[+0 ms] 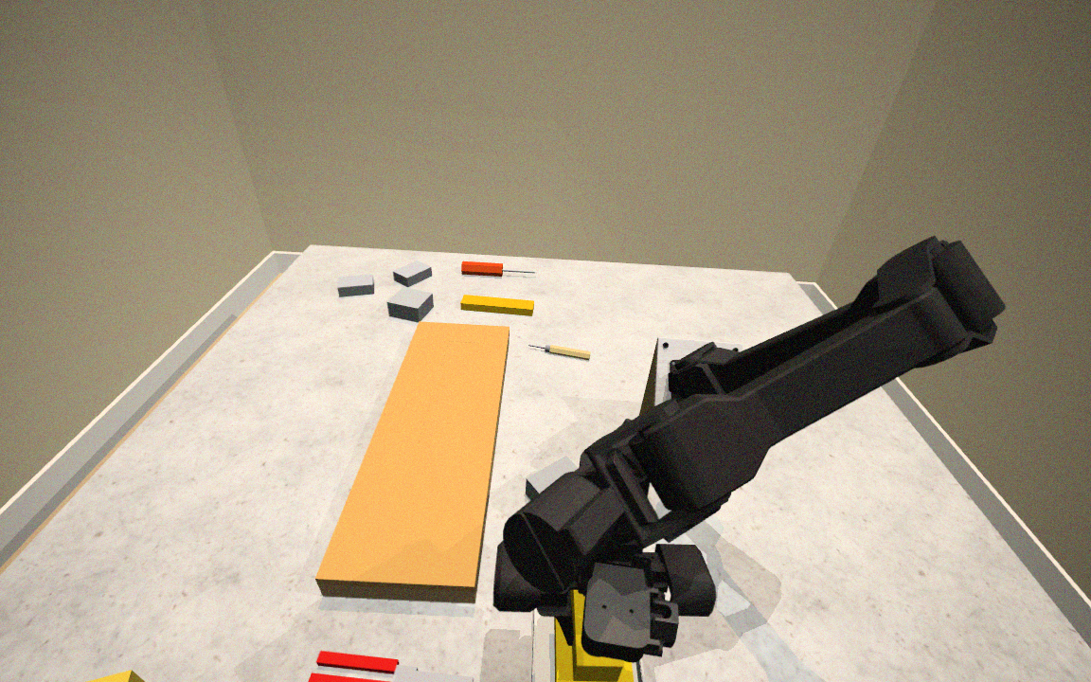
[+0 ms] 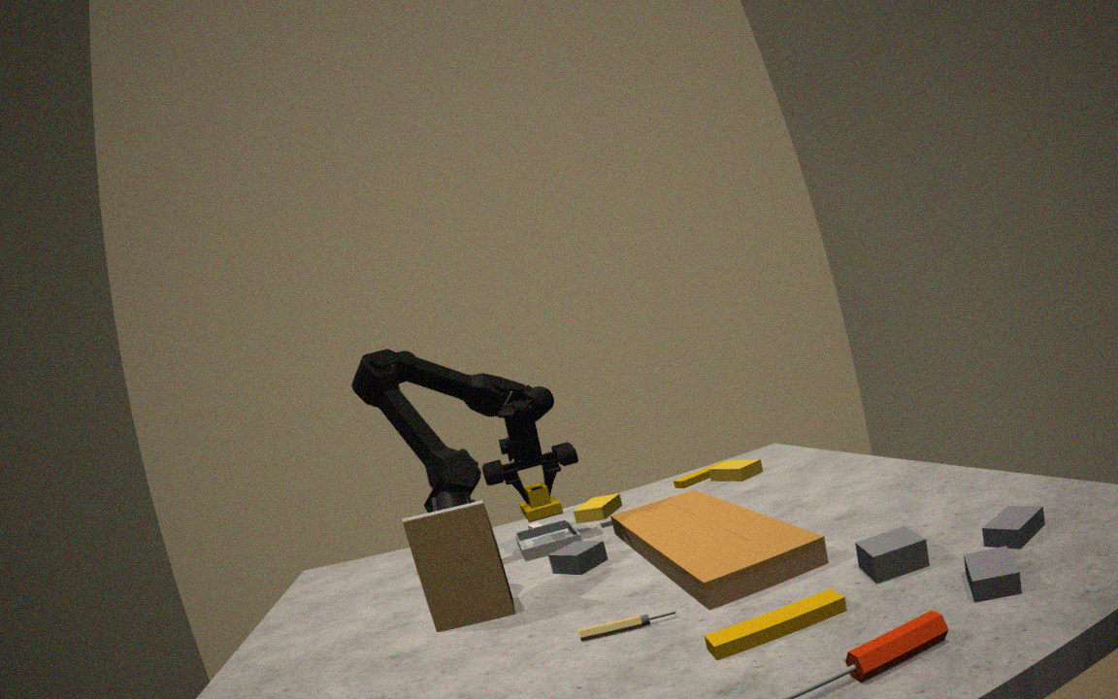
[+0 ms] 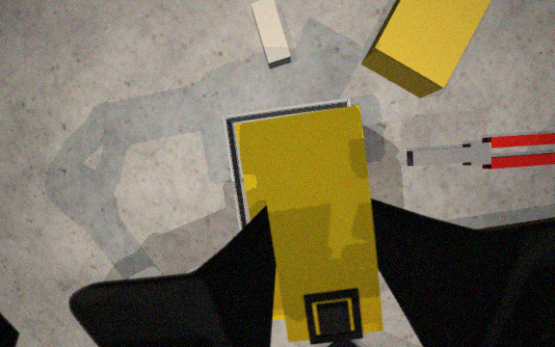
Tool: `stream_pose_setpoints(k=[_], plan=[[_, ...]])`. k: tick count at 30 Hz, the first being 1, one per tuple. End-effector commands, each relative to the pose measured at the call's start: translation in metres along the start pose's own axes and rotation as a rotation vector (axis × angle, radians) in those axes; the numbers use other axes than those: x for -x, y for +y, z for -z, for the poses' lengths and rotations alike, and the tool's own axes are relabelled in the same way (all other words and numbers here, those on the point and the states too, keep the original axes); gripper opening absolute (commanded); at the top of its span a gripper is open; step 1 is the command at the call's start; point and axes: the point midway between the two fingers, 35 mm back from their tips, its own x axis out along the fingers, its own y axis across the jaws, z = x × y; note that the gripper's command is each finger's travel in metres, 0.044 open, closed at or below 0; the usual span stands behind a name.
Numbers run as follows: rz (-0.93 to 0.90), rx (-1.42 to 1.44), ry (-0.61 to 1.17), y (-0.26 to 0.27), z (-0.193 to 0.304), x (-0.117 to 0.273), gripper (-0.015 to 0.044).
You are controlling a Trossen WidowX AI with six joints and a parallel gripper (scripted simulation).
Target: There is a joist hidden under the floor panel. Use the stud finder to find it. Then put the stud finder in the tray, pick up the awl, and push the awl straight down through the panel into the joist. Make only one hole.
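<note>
Red-handled pliers [image 1: 357, 660] [image 3: 528, 150], orange-handled screwdriver [image 1: 481, 268] [image 2: 898, 645], gray blocks [image 1: 409, 303] [image 2: 891, 553].

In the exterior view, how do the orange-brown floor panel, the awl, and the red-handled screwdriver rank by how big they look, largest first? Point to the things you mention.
1. Floor panel [image 1: 422, 457] [image 2: 710, 534]
2. Red-handled screwdriver [image 1: 481, 268] [image 2: 898, 645], though it may be nearer the camera
3. Awl [image 1: 568, 351] [image 2: 615, 627]

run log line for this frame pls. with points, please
jaws [image 2: 539, 493]: shut on stud finder [image 2: 541, 507] [image 3: 306, 164] | finder: above tray [image 2: 547, 546] [image 3: 287, 108] | awl [image 1: 567, 351] [image 2: 615, 627]: on table [image 1: 219, 475] [image 2: 337, 608]
</note>
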Motion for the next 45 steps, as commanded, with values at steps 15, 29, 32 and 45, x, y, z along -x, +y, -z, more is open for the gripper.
stream_pose_setpoints(k=[15,29,32,45], plan=[[0.003,-0.009,0.000,0.000,0.008,-0.028,0.0000],[0.003,-0.012,-0.008,0.003,0.012,-0.045,0.0000],[0.003,-0.012,-0.008,0.003,0.013,-0.049,0.0000],[0.003,-0.013,-0.010,0.004,0.017,-0.062,0.0000]])
